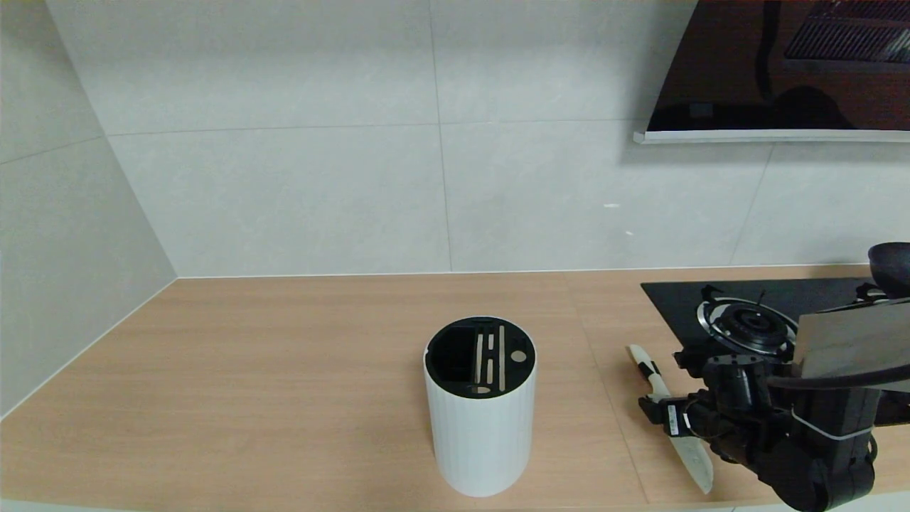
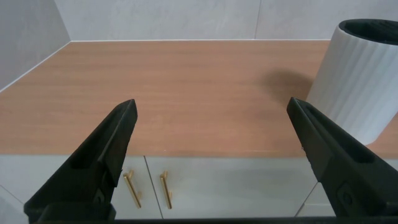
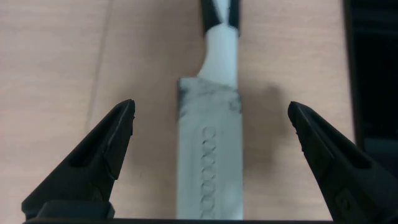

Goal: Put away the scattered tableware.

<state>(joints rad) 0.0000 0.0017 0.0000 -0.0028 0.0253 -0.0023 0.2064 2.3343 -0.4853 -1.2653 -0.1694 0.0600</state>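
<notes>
Bright, even light — soft shadows

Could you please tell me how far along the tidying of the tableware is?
Done: nothing yet; the slots of the white holder look empty. In hand: the right gripper hangs open over the knife, which lies flat on the counter beside the stove, ungripped. The left gripper is open and empty. Remaining: grasp the knife and slot it into the holder.

A wooden worktop (image 1: 284, 370) fills the lower part of the head view, with a black gas stove (image 1: 746, 323) at lower right. A dark hood (image 1: 782, 71) hangs at upper right on the grey tiled wall (image 1: 355, 178). Cabinet doors (image 2: 217, 186) below the worktop's front edge carry two gold handles (image 2: 165, 190).
</notes>
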